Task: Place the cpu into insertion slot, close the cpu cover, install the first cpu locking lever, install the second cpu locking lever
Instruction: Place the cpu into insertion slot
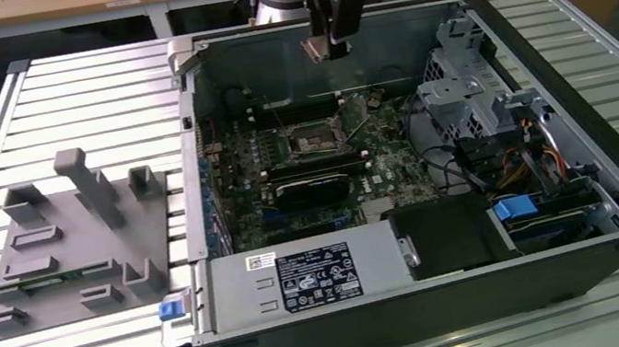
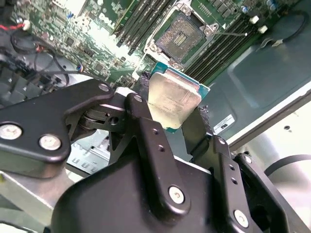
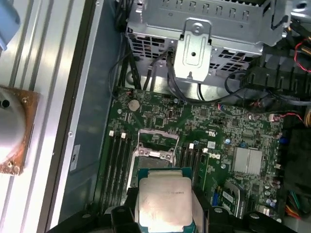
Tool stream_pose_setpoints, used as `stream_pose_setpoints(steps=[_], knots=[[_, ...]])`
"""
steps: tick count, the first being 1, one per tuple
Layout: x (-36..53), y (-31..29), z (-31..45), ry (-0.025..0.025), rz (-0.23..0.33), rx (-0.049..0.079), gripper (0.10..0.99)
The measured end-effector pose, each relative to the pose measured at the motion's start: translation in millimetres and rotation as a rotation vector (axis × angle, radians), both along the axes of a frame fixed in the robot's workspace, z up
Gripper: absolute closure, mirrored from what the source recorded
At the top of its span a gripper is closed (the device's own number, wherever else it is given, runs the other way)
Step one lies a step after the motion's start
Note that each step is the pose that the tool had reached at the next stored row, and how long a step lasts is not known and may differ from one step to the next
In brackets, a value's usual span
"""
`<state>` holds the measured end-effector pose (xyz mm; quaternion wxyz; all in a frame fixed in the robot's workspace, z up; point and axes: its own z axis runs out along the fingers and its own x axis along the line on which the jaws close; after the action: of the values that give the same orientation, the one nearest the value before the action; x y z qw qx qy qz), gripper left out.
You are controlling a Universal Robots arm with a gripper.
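Note:
My gripper (image 1: 329,40) hangs above the open computer case and is shut on the cpu (image 2: 174,97), a flat square chip with a silvery top and a green edge. Black fingers (image 2: 146,121) press on two opposite sides of the chip. In the first wrist view the cpu (image 3: 164,199) sits just short of the insertion slot (image 3: 155,165), well above the board. The insertion slot (image 2: 183,36) lies uncovered with its dark contact field showing, also in the exterior view (image 1: 315,141). The cpu cover (image 3: 154,154) looks swung up off the socket. A thin lever (image 2: 233,34) sticks out beside it.
Long memory slots (image 2: 146,22) flank the socket. A black graphics card (image 1: 313,193) lies in front of it, and the power supply (image 1: 302,282) sits at the case's near end. A metal drive cage (image 1: 466,102) fills the exterior view's right. A grey fixture (image 1: 71,239) stands on the slatted table.

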<state>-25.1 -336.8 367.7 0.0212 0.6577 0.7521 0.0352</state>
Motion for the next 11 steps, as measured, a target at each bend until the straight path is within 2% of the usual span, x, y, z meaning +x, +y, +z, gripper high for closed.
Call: stream_pose_setpoints(steps=[7,11], knots=[[0.0,0.4,-2.4,0.0001,-0.088,-0.001,0.561],[-0.5,1.1,-5.0,-0.0001,-0.093,0.0,0.561]])
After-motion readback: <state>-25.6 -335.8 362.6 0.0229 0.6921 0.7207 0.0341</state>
